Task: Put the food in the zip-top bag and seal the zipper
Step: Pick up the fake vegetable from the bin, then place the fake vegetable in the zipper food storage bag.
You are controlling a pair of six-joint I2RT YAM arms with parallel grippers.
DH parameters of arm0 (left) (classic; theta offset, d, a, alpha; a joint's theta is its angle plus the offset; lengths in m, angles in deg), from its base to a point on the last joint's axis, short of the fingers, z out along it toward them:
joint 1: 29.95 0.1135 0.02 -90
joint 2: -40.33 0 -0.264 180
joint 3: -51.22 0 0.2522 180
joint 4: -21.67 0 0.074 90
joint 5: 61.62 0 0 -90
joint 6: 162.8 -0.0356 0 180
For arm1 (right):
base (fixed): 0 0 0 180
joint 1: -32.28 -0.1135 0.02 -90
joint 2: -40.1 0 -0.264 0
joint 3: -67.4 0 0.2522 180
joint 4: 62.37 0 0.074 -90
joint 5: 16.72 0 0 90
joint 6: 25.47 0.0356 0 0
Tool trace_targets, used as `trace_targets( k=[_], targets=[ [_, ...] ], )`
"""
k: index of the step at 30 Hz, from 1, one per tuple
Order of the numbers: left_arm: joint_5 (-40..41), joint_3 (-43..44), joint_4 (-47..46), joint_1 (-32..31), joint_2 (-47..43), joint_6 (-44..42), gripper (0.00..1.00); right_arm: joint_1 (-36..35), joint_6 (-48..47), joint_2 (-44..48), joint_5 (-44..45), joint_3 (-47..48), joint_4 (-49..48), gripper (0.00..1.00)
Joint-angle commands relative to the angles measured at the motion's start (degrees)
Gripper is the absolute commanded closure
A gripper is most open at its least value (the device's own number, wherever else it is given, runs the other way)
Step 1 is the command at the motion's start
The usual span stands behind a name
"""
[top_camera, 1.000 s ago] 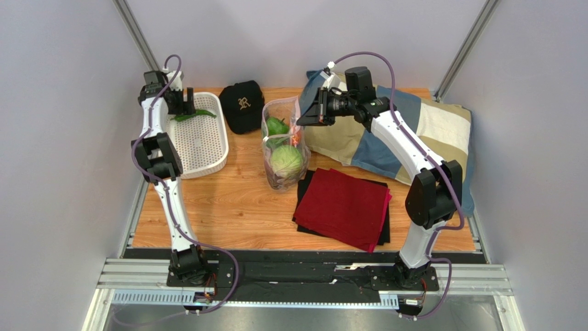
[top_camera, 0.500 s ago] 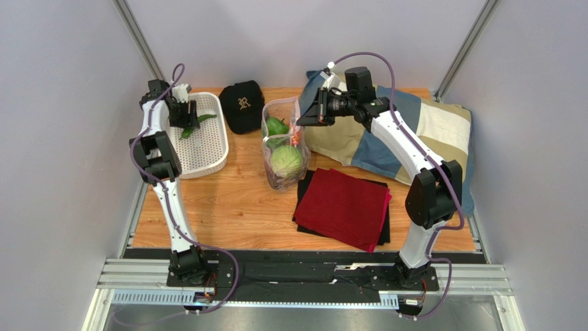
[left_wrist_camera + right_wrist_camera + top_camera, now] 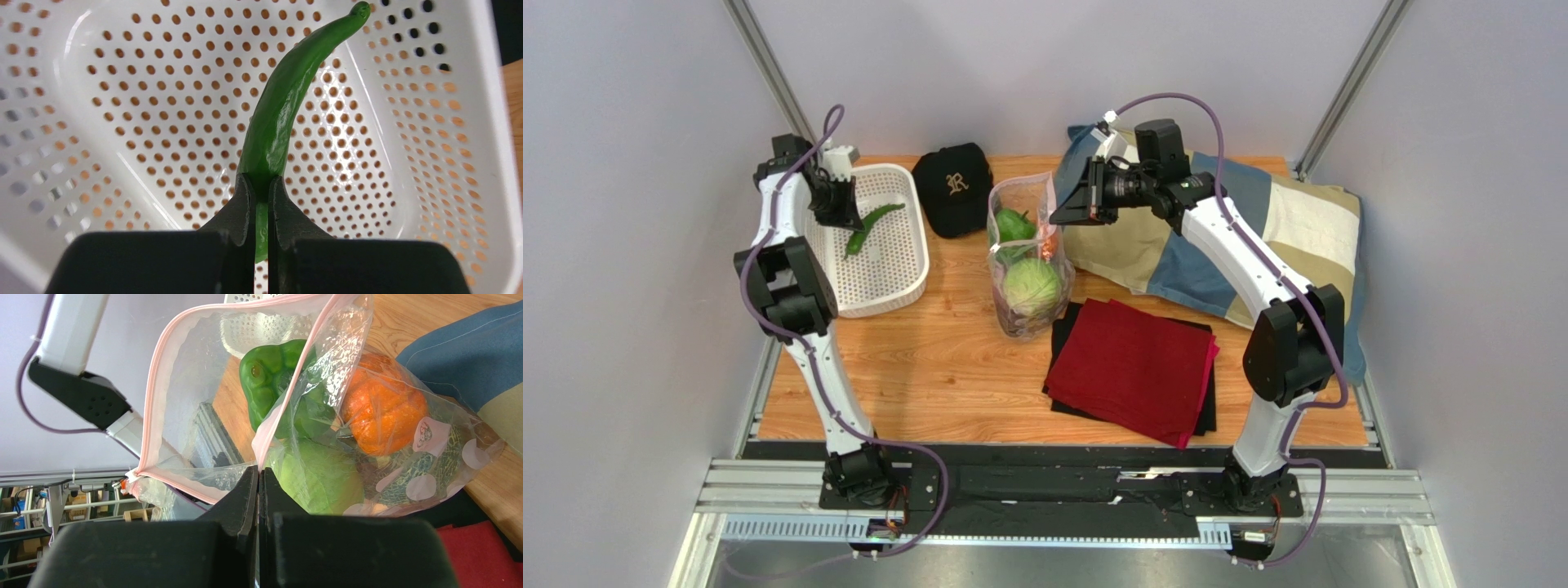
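A long green pepper (image 3: 279, 110) is pinched partway along, nearer the end away from the stem, by my left gripper (image 3: 261, 180), shut on it over the white perforated basket (image 3: 479, 153). In the top view this pepper (image 3: 867, 224) hangs slantwise over the basket (image 3: 891, 263). The clear zip-top bag (image 3: 1014, 321) stands mid-table with its mouth open. My right gripper (image 3: 258, 471) is shut on the pink-white zipper (image 3: 152, 386) and holds that edge up. Inside the bag lie a green bell pepper (image 3: 276, 373), an orange pumpkin (image 3: 380, 410), a pale cabbage (image 3: 319, 478) and a netted melon (image 3: 436, 459).
A black cap (image 3: 952, 186) lies between basket and bag. A red cloth (image 3: 1134, 368) on a black one lies right of the bag. A patchwork blue and beige cushion (image 3: 1284, 233) fills the back right corner. Grey walls close in on both sides.
My left gripper has shut on the long green pepper and drawn back toward the basket's left side, swinging the pepper from lying crosswise to slanting. The right arm and bag have not moved.
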Motion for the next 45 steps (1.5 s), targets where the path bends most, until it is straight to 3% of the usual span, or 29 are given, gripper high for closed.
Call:
trace_targets(
  k=[1,7,12,17,21,26,33,39,45],
  targets=[
    [-1.7,-1.4,-2.8,0.8,-12.6,0.9,1.0,-0.3,-1.5,0.6,-0.1,2.5,0.4,1.0],
    [-14.1,-3.9,-2.8,0.2,-24.3,7.5,1.0,-0.5,-1.6,0.6,0.1,2.9,0.2,1.0],
    [-21.2,-2.2,-2.9,-6.6,-31.7,12.7,1.0,-1.0,-1.6,0.6,0.0,3.3,-0.1,1.0],
    [-25.0,2.2,3.4,-12.3,-34.2,17.9,1.0,-1.1,-2.3,1.0,0.5,4.0,0.2,1.0],
    [-30.2,-0.3,1.4,-16.4,-38.4,25.1,1.0,-1.6,-2.3,1.9,-0.1,4.1,0.0,1.0],
    [-28.8,-4.9,-9.9,-23.9,-41.5,29.3,1.0,-1.6,-1.3,2.3,-1.1,4.7,-0.2,1.0],
    [-25.2,-19.3,-25.8,-31.2,-45.6,32.8,1.0,-1.7,-0.4,2.7,-1.4,5.2,-0.1,1.0],
    [-20.4,-25.6,-30.9,-35.0,-46.7,32.9,1.0,-1.7,0.3,3.4,-2.1,4.4,-1.0,1.0],
    [-18.8,-30.8,-30.0,-35.2,-48.4,30.0,1.0,-1.5,0.5,4.0,-2.0,4.2,-1.5,1.0]
  ],
)
